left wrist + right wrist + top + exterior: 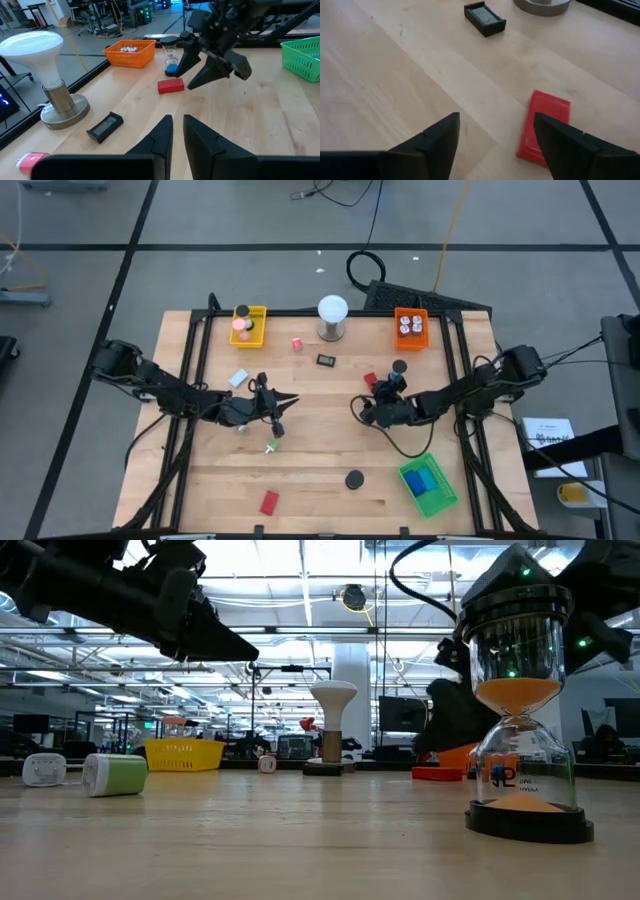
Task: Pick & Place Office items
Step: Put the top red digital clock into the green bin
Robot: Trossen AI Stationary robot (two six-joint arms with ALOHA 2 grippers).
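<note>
The right gripper (pixel 495 137) hangs over the pale wooden table (pixel 385 75) with its two dark fingers (pixel 437 137) spread wide and nothing between them. A flat red block (pixel 542 125) lies on the wood just beside one fingertip, partly hidden by it. Farther off sits a small black rectangular piece with a grey face (pixel 485 18), and beyond it the edge of a round metal base (pixel 540 6).

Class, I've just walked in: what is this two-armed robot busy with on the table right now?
It is sorting small office items into trays. The right hand hangs open over the middle of the table, just beside a red flat block that lies on the wood. The left hand hangs nearly shut and holds nothing. A green tray already holds blue blocks.
</note>
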